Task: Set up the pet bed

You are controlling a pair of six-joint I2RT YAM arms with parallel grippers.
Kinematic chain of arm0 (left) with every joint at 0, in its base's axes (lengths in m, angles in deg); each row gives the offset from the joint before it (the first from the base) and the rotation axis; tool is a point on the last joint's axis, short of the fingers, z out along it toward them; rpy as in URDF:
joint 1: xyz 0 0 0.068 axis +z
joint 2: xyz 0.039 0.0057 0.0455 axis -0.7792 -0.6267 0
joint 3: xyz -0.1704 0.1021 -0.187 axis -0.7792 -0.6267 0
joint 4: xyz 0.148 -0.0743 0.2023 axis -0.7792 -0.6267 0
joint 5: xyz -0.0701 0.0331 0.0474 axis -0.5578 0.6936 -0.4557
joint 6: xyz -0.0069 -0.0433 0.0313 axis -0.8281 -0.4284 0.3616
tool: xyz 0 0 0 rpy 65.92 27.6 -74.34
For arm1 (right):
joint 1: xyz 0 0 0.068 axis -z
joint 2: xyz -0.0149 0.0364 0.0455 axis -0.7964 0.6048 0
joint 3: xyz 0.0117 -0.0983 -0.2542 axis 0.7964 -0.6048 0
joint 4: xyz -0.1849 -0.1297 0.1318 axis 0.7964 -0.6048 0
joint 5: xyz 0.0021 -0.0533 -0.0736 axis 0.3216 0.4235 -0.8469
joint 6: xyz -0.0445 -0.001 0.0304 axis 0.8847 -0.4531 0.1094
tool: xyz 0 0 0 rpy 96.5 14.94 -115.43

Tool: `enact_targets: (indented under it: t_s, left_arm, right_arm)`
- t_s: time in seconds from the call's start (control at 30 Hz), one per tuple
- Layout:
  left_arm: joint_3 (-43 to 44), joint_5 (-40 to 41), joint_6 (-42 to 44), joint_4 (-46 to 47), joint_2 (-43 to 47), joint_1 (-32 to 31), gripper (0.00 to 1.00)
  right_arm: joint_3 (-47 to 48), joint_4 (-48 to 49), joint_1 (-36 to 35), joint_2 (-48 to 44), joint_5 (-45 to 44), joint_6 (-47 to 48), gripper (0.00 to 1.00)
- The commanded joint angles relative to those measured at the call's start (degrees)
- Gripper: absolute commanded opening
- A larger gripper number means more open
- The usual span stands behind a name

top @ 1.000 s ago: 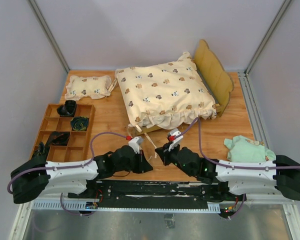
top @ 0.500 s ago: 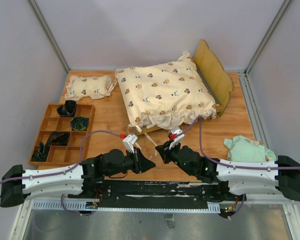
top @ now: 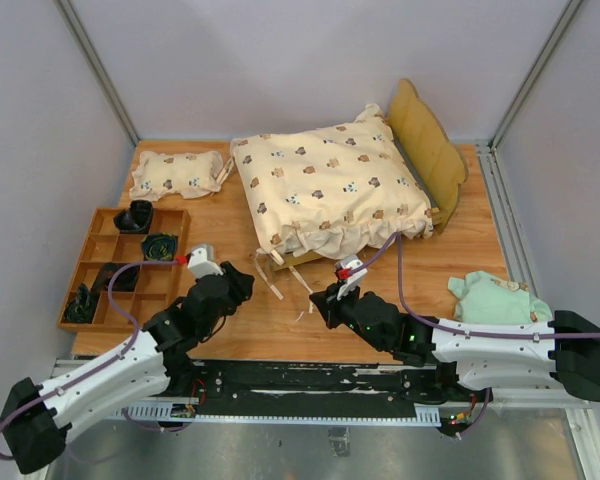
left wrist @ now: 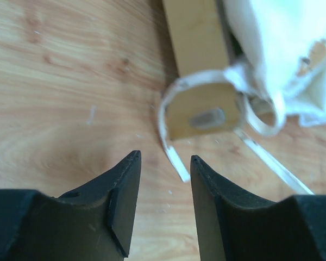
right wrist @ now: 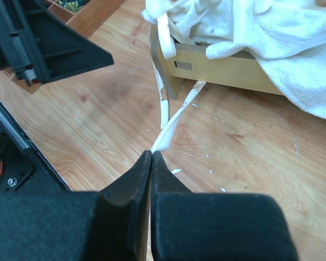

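Observation:
The pet bed (top: 438, 165) stands at the back centre, its wavy headboard on the right. A cream bear-print quilt (top: 325, 190) covers most of it. My left gripper (top: 244, 282) hovers over the table near the bed's front left corner. In the left wrist view this left gripper (left wrist: 164, 157) is open and holds nothing. A cream tie (left wrist: 171, 149) loops round the corner post (left wrist: 201, 111) just ahead. My right gripper (right wrist: 152, 153) is shut on the end of another cream tie (right wrist: 176, 122), which runs up to the bed frame (right wrist: 223, 68).
A wooden compartment tray (top: 100, 265) with dark items lies left of my left arm. A small bear-print pillow (top: 178, 173) sits at the back left. A mint-green cloth (top: 495, 298) lies at the front right, beside my right arm.
My left gripper has opened and swung left, away from the right gripper and toward the tray. The right gripper has stayed shut on its tie.

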Motion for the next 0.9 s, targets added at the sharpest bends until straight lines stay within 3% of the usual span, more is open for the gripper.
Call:
enact_targets:
  t_s: [0.0, 0.07, 0.4, 0.53, 0.87]
  left_arm:
    - [-3.96, -13.32, 6.95, 13.42, -3.23, 11.44, 0.44]
    - [-4.56, -17.28, 8.55, 20.04, -6.43, 13.94, 0.43]
    - [-7.12, -22.09, 8.45, 40.64, -23.21, 14.62, 0.5]
    - [-5.3, -21.87, 8.2, 42.76, -30.28, 14.64, 0.47]
    - [-2.22, -17.37, 9.34, 45.76, -39.93, 15.6, 0.49]
  right_arm:
    - [1.63, 1.84, 0.37, -1.0, 0.37, -0.27, 0.0]
    - [1.66, 1.49, 0.37, -1.04, 0.3, 0.07, 0.0]
    - [2.79, 2.23, 0.37, 0.46, 2.73, 1.49, 0.0]
    - [2.88, 2.46, 0.37, 0.81, 2.85, 1.77, 0.0]
    - [3.75, 2.69, 0.45, 1.93, 2.91, 2.69, 0.0]
